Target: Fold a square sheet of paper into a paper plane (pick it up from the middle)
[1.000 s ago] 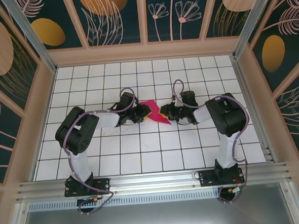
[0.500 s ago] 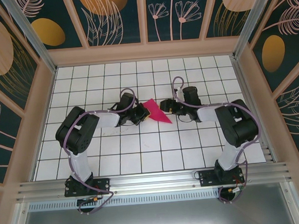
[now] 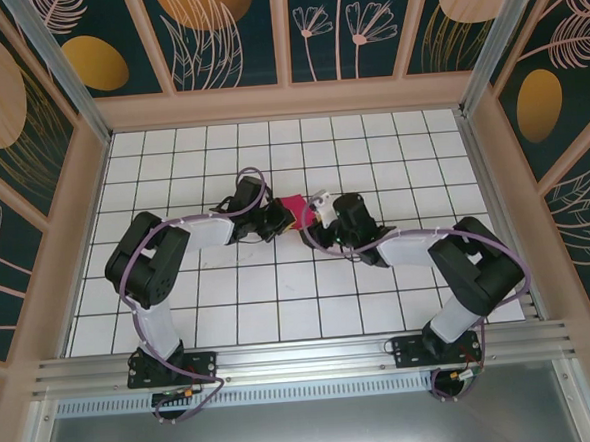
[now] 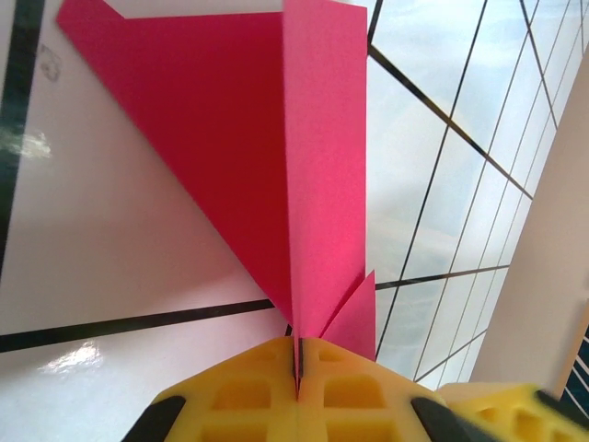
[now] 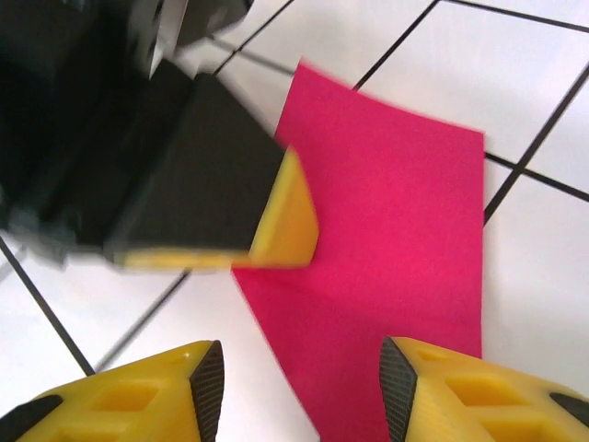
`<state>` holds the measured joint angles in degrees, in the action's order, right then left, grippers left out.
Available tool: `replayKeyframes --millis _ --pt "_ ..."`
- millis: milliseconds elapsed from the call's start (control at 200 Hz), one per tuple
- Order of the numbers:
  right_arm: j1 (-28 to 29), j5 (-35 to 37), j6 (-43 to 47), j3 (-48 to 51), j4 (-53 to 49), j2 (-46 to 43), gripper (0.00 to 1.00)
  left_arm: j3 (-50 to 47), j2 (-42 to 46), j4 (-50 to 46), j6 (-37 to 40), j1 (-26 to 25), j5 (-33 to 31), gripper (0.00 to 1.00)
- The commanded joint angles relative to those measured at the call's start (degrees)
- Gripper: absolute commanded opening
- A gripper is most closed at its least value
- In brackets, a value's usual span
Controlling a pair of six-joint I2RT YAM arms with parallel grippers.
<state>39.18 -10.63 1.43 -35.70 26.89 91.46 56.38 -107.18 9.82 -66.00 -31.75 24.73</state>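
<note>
Top view: pink paper [image 3: 293,207] sits mid-desk, slightly far of centre, squeezed between the two pincer heads and mostly covered by them. The left wrist cam gives what top can't: left pincer [image 4: 297,354] is clenched on the paper's folded spine, yellow pads pressed together on the crease. The paper runs away from it as a pointed folded wedge, one flap fanned out beside the crease. Right wrist cam: right pincer [image 5: 302,378] is released, pads spread either side of a flat pink panel. There the left pincer's black finger with its yellow pad tip meets the paper's edge. Desk [image 3: 279,292]: glossy white, black grid lines. Room: tan frame all round, dark teal wall panels [image 3: 315,49] with orange and peach plant shapes. An aluminium rail [image 3: 303,359] along the near edge carries both arm bases.
</note>
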Motion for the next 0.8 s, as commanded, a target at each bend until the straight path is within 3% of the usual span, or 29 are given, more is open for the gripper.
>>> replayKeyframes --millis 0,430,691,791 --pt "2.91 5.33 10.58 1.19 5.03 1.04 0.50 1.13 1.73 -1.99 1.56 0.59 1.28 0.00" --pt "5.90 15.76 22.61 2.02 15.42 8.92 0.46 1.72 2.23 -4.09 2.30 0.73 1.80 0.00" --pt "6.26 17.19 26.69 2.57 19.56 11.71 0.44 1.73 2.84 -4.88 2.41 0.91 1.81 0.00" --pt "6.35 17.66 27.55 2.57 20.63 12.07 0.39 1.72 3.03 -5.08 2.50 1.01 1.81 0.00"
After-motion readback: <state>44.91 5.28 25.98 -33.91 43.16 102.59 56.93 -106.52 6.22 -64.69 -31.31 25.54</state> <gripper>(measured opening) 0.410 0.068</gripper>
